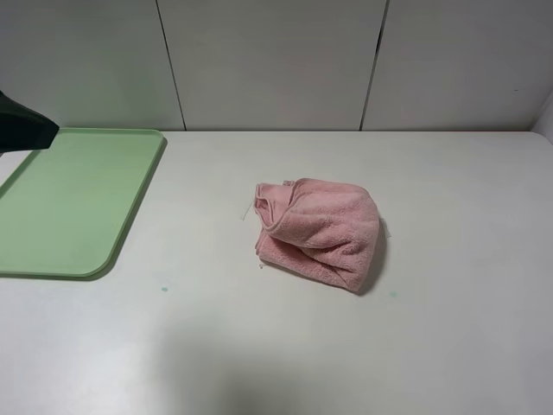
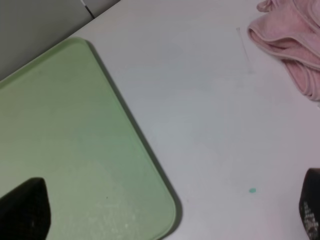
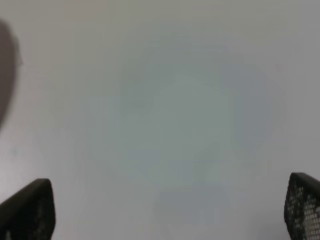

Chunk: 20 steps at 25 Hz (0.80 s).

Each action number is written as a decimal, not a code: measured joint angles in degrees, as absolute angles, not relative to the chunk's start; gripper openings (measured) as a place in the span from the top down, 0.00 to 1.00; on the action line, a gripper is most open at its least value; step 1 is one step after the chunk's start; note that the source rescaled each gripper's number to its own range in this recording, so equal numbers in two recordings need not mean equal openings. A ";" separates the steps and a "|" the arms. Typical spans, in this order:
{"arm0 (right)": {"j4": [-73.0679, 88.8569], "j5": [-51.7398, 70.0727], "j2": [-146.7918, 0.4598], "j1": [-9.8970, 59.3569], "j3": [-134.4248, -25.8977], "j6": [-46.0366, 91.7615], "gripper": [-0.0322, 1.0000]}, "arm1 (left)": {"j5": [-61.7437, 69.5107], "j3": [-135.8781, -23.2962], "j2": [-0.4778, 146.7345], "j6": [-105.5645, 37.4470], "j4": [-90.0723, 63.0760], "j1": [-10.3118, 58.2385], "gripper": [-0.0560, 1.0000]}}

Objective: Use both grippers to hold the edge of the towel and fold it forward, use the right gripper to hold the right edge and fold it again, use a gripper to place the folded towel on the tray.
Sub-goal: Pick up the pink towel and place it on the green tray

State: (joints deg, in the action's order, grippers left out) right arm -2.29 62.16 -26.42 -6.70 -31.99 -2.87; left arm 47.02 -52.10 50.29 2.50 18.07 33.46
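Observation:
The pink towel (image 1: pixel 320 232) lies bunched in a loose heap at the middle of the white table, with nothing holding it. One hem of the towel (image 2: pixel 295 45) shows at the edge of the left wrist view. The light-green tray (image 1: pixel 69 203) sits bare at the far left. My left gripper (image 2: pixel 170 210) hangs open above the tray's (image 2: pixel 60 130) near corner, well apart from the towel. In the exterior view only a black part of the left arm (image 1: pixel 22 125) shows. My right gripper (image 3: pixel 167 205) is open over bare, blurred table and is out of the exterior view.
White wall panels (image 1: pixel 276 60) close off the back of the table. Two small teal specks (image 1: pixel 164 289) mark the tabletop in front of the tray and the towel. A dark blur (image 3: pixel 5 70) sits at one edge of the right wrist view.

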 joint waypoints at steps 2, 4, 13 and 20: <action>-1.61 62.16 -23.01 -6.70 -30.93 -1.75 0.00 | 47.02 -52.10 50.29 2.50 18.07 33.46 0.00; -0.54 62.11 -19.74 -6.70 -30.13 0.00 0.00 | 47.02 -52.10 50.29 2.50 18.07 33.46 0.00; 5.84 60.65 -11.53 -6.70 -28.91 4.21 0.00 | 47.02 -52.10 50.29 2.50 18.07 33.46 0.00; 8.69 59.47 -4.81 -6.27 -28.23 7.41 0.00 | 47.02 -52.10 50.29 2.50 18.07 33.46 0.00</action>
